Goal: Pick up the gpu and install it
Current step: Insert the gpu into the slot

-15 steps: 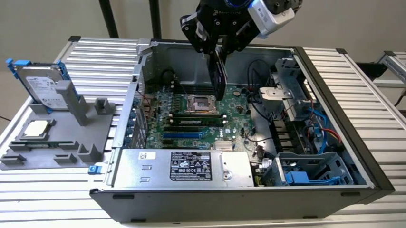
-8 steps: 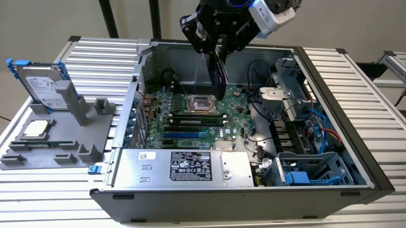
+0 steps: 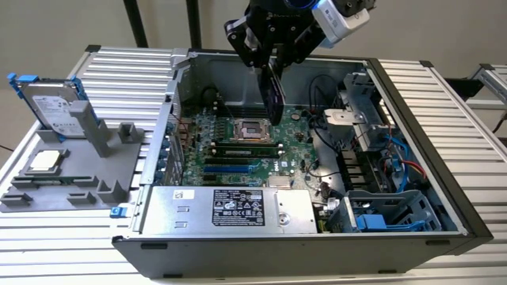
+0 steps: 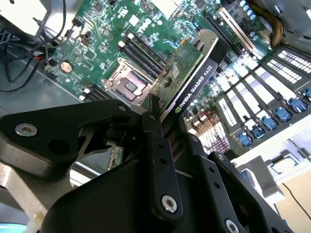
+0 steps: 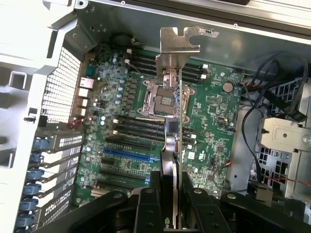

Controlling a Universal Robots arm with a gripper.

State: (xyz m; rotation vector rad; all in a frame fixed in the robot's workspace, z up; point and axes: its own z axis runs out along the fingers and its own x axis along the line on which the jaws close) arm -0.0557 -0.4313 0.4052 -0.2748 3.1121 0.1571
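The gpu (image 3: pixel 272 89) hangs edge-down above the motherboard (image 3: pixel 246 142) inside the open computer case (image 3: pixel 412 89), over the area of the empty CPU socket (image 3: pixel 252 129). My gripper (image 3: pixel 273 56) is shut on its upper edge. In the second wrist view the gpu (image 4: pixel 187 77) shows a green board and a black cover, sticking out from my gripper (image 4: pixel 156 119). In the first wrist view the gpu (image 5: pixel 180 111) is seen edge-on with its silver bracket (image 5: pixel 177 48) at the far end, clamped in my gripper (image 5: pixel 172 194). The blue expansion slot (image 5: pixel 131 155) lies beside it, uncovered.
A silver power supply (image 3: pixel 230 208) fills the case's near side. Cables (image 3: pixel 325 89) and a drive cage (image 3: pixel 388 214) sit toward the exterior view's right. Outside the case, toward the exterior view's left, a grey holder (image 3: pixel 79 178) carries a hard drive (image 3: pixel 51 110) and a square CPU chip (image 3: pixel 45 161).
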